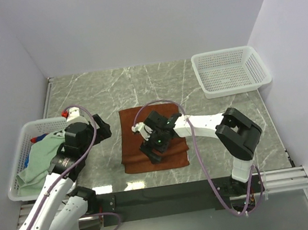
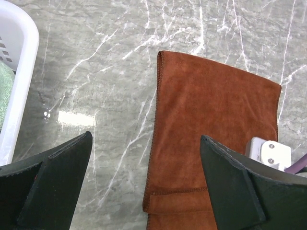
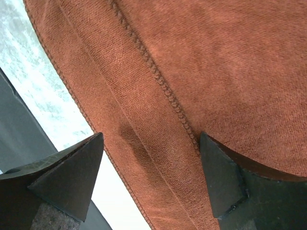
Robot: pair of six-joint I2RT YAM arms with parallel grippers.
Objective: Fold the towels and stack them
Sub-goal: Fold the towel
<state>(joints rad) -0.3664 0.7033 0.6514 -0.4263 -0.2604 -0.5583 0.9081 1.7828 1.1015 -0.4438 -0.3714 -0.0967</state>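
Fingers point(image 3: 67, 177) of my right claw point(image 3: 149, 143) spread released over the towel point(image 3: 216, 57), at its near hem; my left claw point(image 2: 146, 137) gapes beside its left edge.

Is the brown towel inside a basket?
No, the brown towel lies on the table, between the left basket and the right basket.

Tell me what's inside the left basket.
The left basket holds a mint-green towel; a blue cloth and a red cloth peek out beside it. The left arm covers the basket's right side, and anything under the towel is hidden.
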